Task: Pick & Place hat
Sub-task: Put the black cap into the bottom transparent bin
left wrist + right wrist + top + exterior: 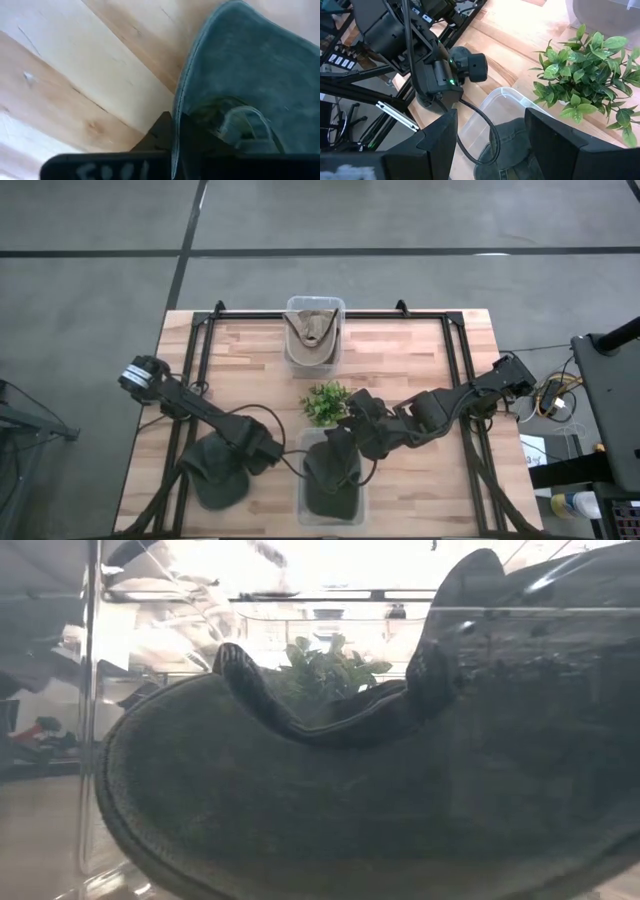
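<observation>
The right gripper (pixel 490 135) hangs above the near clear plastic bin (pixel 332 480), its two dark fingers (pixel 439 137) spread wide with nothing between them. Directly below it, a dark green hat (pixel 330 470) lies inside that bin; in the low view the hat (pixel 340 800) fills the bin wall to wall, brim curled up. Just beyond the right gripper, a small green artificial plant (pixel 325 402) stands on the bench (pixel 400 360), and farther off on the same line sits a second clear bin (pixel 314 332) with a tan hat (pixel 311 328) in it.

The left gripper (pixel 262 448) is low over the bench beside the near bin, at the edge of another dark green hat (pixel 215 470) that lies on the wood. In the left wrist view this hat's stitched brim (pixel 182 107) runs right up to the gripper's finger (pixel 157 140), but whether the fingers clamp it cannot be told.
</observation>
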Tool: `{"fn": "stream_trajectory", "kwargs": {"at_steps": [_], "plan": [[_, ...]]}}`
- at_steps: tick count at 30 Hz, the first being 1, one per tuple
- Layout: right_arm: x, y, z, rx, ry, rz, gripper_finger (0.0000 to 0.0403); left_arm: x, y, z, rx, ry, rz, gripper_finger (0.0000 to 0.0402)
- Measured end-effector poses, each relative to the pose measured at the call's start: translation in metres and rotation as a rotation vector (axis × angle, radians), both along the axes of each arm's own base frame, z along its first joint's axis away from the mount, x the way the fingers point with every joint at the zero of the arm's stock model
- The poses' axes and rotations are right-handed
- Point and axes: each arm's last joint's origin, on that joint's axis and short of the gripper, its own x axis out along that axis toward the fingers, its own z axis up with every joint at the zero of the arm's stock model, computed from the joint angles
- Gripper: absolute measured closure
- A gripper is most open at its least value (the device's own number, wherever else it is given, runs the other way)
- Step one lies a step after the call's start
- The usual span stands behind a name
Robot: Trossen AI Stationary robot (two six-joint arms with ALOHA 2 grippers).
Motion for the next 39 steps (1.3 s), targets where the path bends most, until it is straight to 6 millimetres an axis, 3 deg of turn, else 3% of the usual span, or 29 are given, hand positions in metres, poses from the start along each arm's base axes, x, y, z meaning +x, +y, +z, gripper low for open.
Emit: {"fn": "stream_trajectory", "kwargs": {"at_steps": [11,24,32,39], "plan": [[0.000,-0.001,0.000,-0.011,0.002,0.005,0.0179,-0.011,0.006,0.047,0.049,0.072,0.012,0.0396],[0.002,0.005,0.003,-0.012,-0.039,0.049,0.0179,-0.005,0.013,0.138,0.046,0.008,0.081,0.0396],[0.012,0.017,0.021,0.025,-0.223,0.217,0.0179,0.000,0.028,0.201,-0.018,-0.213,0.183,0.0396],[0.017,0.011,0.023,0.141,-0.239,0.199,0.0179,0.012,0.031,0.223,-0.068,-0.294,0.202,0.0396]]}}
